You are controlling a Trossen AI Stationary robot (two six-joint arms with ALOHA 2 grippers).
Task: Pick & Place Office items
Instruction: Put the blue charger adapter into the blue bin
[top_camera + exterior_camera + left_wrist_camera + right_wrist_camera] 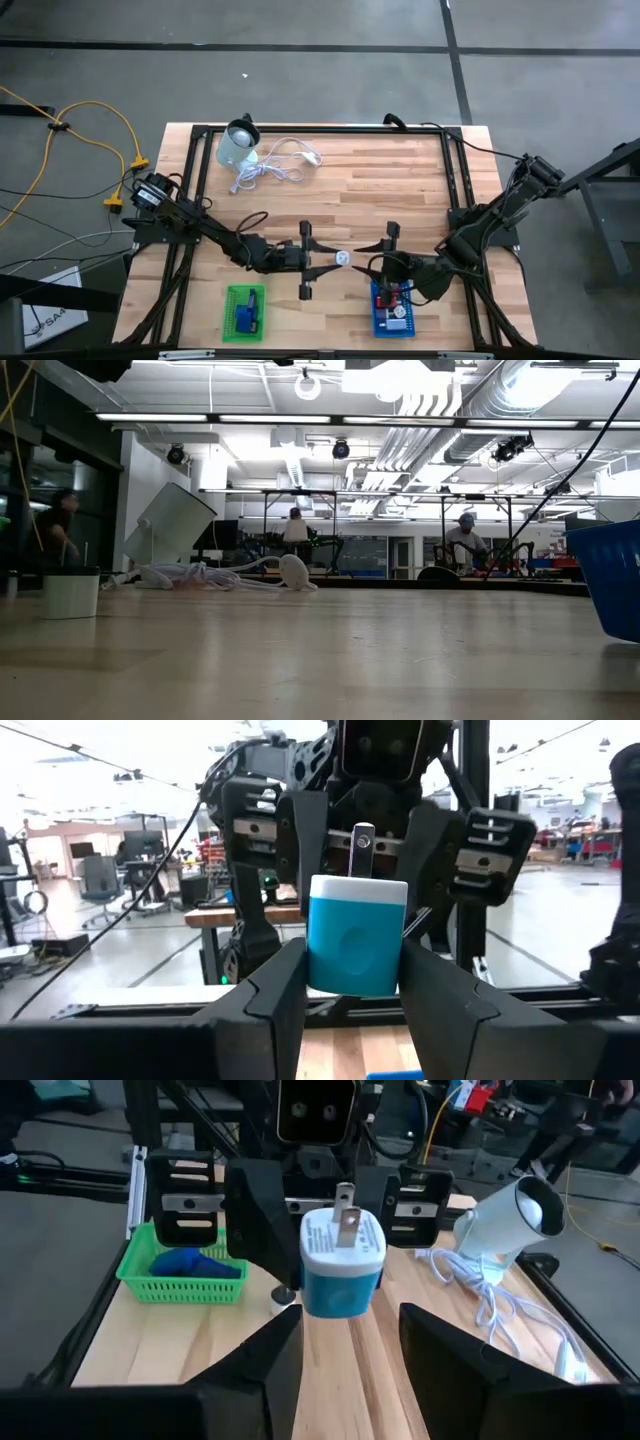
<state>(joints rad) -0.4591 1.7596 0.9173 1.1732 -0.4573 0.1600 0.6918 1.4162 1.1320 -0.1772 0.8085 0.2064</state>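
Note:
My left gripper (333, 258) is shut on a small blue-and-white plug adapter (356, 935), held above the table's middle near the near edge. Its white end with the metal prongs (345, 1228) points toward my right gripper (376, 256). That gripper is open and faces the adapter from the table's right; its fingers (268, 1362) stand short of it. A green basket (245, 312) holds blue pieces. A blue basket (395, 310) holds several small red, white and grey pieces. My left gripper pinches the adapter by the two sides of its blue body (330, 960), between its two fingers (283, 982). The fingers come level from the table's left. The adapter is lifted clear of the table, with its pronged white end (362, 885) sticking out past the fingertips.
A pale round container (238, 147) lies tilted near the far left corner, with a coiled white cable (276, 166) beside it. A black frame (455, 180) runs along the table's edges. Bare wood lies between the cable and the grippers. People stand in the room beyond.

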